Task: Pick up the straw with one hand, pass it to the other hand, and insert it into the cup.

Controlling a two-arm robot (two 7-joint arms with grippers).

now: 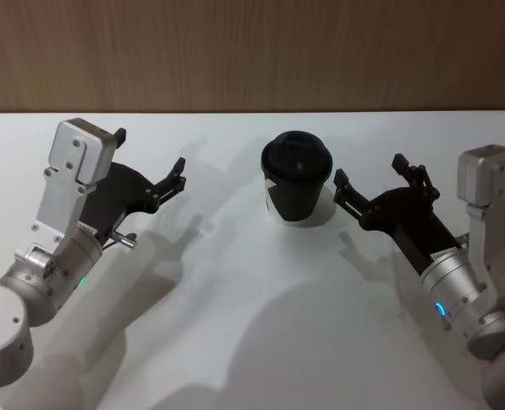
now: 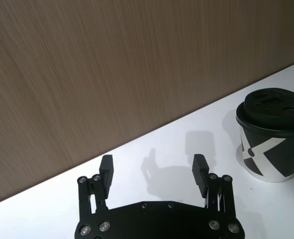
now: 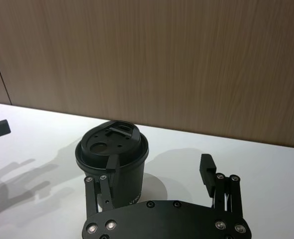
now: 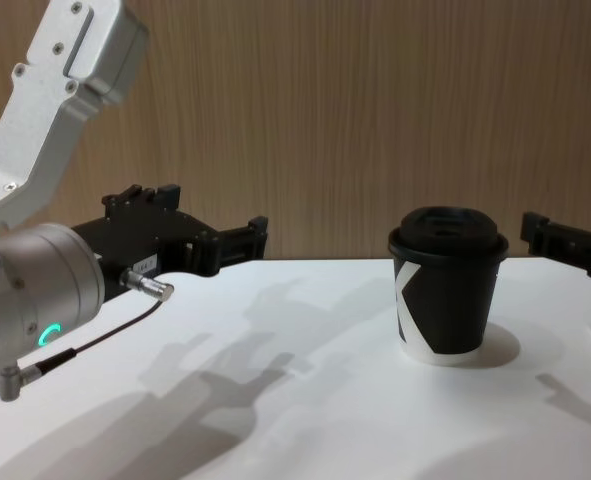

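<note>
While both arms are held low over the white table [image 1: 235, 342], the cup [image 1: 296, 181] is recorded upright on the surface, near its far edge and about midway between the left and right edges, with the black domed lid [image 1: 296, 158] seated on it. The white angular mark is seen on the cup's wall in the chest view, and the white base rim rests on the surface. The left gripper [image 1: 149, 152] is noted toward the left edge of the surface, well apart from the cup and pointed toward the far edge. Its fingers are spread wide with nothing between them; in the left wrist view bare table is seen between the two pads. The right gripper [image 1: 370, 173] is noted on the cup's right side, just beside it, with its fingers likewise spread apart and empty. One of its fingers is seen in front of the cup in the right wrist view, while in the chest view its fingertips are seen clear of the lid. A green ring light [image 4: 45, 335] is lit on the left arm's silver wrist, with a thin black cable [image 4: 95, 345] running beneath it. A wood-grain wall [image 1: 252, 51] is seen behind the far edge.
</note>
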